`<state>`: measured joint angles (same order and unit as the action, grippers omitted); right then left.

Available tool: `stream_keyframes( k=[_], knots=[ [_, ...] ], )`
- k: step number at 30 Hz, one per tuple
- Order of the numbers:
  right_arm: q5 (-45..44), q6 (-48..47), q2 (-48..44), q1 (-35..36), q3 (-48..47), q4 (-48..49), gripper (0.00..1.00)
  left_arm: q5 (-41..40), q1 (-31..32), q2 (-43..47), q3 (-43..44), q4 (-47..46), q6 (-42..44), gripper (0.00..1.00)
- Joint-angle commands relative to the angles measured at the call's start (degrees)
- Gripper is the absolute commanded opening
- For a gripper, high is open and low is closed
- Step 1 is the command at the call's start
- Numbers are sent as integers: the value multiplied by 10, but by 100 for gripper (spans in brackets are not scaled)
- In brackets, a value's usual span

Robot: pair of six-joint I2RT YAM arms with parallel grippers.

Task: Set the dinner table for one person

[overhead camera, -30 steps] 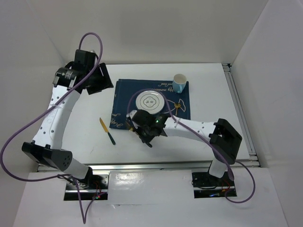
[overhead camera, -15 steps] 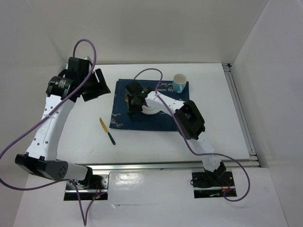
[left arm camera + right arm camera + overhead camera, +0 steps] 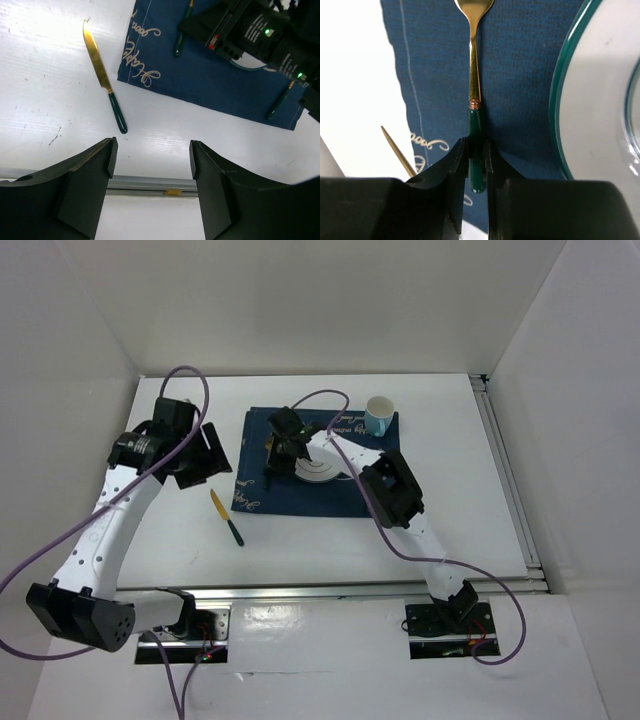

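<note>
Right wrist view: the right end effector [image 3: 475,152] is pinched tight on the green handle of a gold fork [image 3: 473,70]. The fork is over the navy placemat [image 3: 520,75], just left of the plate [image 3: 600,110]. The left end effector [image 3: 151,150] hangs wide open and empty above the white surface [image 3: 45,110], toward its left edge, with the knife [image 3: 102,80] nearby.
</note>
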<state>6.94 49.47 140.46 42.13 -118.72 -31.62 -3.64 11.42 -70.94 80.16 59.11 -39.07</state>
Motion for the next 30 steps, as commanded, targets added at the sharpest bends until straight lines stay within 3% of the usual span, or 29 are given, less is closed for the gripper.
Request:
stream_keyframes(
  k=[1, 3, 4, 8, 12, 18, 26, 30],
  knots=[
    [11, 18, 10, 4, -28, 30, 10, 7, -3, 33, -24, -22, -19, 77],
    [30, 18, 10, 4, -14, 43, 34, 7, -3, 47, -54, -22, -24, 77],
    [38, 18, 0, 4, -8, 53, 55, 1, -3, 53, -68, -22, -29, 77],
    [32, -10, -51, 10, -3, 68, 73, 7, -8, 72, -129, -32, -41, 78],
    [44, -16, -116, 10, 34, 85, 76, 14, -8, 89, -234, -64, -54, 79],
    [3, -52, -265, 10, 149, 90, 75, 43, -7, 106, -316, -120, -81, 77],
    [-117, -84, -470, 0, 288, 57, 75, 27, 11, -9, -359, -238, -121, 65],
    [-143, -95, -547, -18, 324, 24, 75, -4, 17, -85, -340, -246, -134, 62]
  ],
)
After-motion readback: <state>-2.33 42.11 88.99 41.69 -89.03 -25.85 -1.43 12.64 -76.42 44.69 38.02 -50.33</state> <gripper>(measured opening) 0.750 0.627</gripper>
